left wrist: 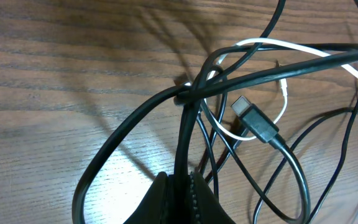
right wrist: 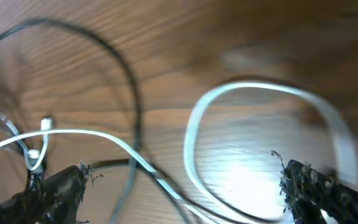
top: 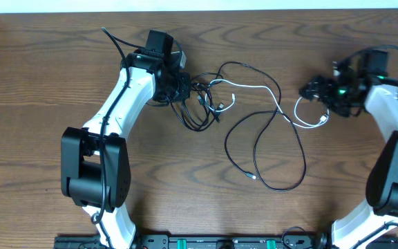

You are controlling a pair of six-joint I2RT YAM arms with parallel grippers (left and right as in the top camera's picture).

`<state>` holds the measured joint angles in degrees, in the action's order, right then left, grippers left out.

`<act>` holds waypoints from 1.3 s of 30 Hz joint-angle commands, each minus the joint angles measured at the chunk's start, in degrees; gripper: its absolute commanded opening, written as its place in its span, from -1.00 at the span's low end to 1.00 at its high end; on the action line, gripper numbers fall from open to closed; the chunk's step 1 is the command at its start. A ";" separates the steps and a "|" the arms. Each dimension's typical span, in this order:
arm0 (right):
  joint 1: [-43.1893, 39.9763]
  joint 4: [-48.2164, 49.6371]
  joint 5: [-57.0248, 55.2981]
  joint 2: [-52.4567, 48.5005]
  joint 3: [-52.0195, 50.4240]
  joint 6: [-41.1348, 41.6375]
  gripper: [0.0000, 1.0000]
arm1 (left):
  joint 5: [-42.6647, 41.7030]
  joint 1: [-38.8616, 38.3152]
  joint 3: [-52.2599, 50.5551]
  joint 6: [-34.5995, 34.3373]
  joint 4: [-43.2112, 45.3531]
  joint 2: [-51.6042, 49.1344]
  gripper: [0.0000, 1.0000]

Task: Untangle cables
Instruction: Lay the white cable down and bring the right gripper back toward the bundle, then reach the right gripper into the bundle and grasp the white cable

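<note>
Two black cables (left wrist: 184, 137) tangle with one white cable (right wrist: 189, 140).

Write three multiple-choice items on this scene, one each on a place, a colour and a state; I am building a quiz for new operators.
1. Where does the big loop of the white cable lie?
A. beside the left hand
B. by the right hand
C. midway between the two hands

2. What colour is the cable held in the left hand?
A. white
B. red
C. black

3. How do the right hand's fingers stand?
A. wide apart
B. shut on the white cable
C. shut on a black cable

Key:
1 B, the overhead view shows the loop just below the right hand.
2 C, the left wrist view shows a black cable rising from between its fingers.
3 A, the right wrist view shows the fingers far apart with the white loop between them.
</note>
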<state>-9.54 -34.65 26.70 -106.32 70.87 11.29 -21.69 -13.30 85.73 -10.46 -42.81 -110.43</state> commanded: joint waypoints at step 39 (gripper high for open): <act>24.39 17.31 -13.38 -4.44 0.31 -9.51 0.99 | 0.52 -0.02 -0.46 0.94 0.07 -0.81 -0.85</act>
<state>14.59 -17.43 12.19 -110.45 70.87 5.41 -21.67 -13.30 85.73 -10.46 -42.81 -110.43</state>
